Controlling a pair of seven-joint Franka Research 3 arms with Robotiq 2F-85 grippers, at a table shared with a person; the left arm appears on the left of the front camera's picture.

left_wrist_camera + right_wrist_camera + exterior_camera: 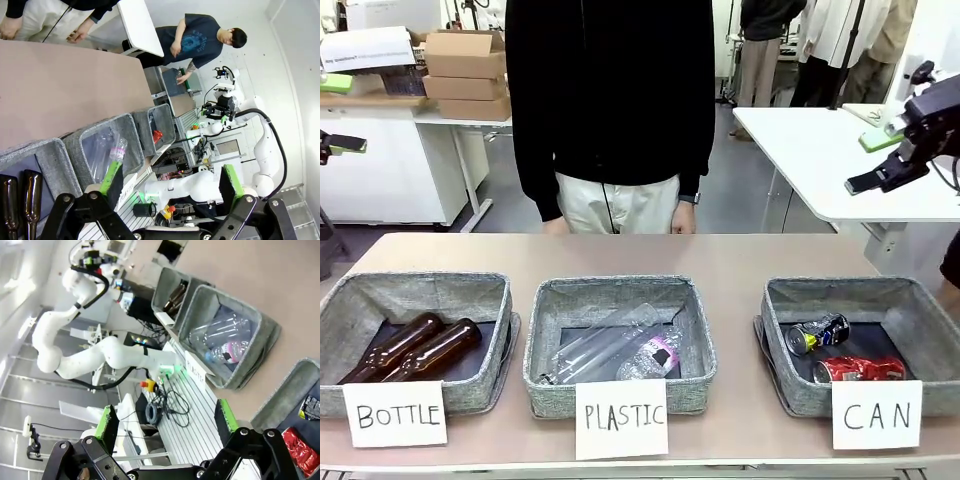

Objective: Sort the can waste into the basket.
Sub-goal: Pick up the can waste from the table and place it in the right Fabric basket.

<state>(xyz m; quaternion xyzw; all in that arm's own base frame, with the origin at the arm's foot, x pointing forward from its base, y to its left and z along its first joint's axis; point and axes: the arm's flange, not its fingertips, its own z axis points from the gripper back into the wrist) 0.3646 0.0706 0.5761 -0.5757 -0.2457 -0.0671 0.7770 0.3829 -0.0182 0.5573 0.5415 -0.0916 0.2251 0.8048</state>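
Lying in the basket (780, 300): two cans (red (860, 369), seemingly crushed; dark (819, 332)).

Taking the middle basket (620, 345) as landmark: plastic bottles (615, 355) lie in it, its card (621, 418) before it. Left of it a basket (415, 340) holds two glass bottles (415, 347). Right of it, the CAN basket (865, 340) holds two cans (820, 333) (858, 369), close together but not touching. Behind stands a person (610, 110).

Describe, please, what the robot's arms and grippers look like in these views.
The arms are glossy white, rounded segments with black cables along them. Each gripper, the left gripper and the right gripper, is black, with two linked metal fingers faced with bright green pads.
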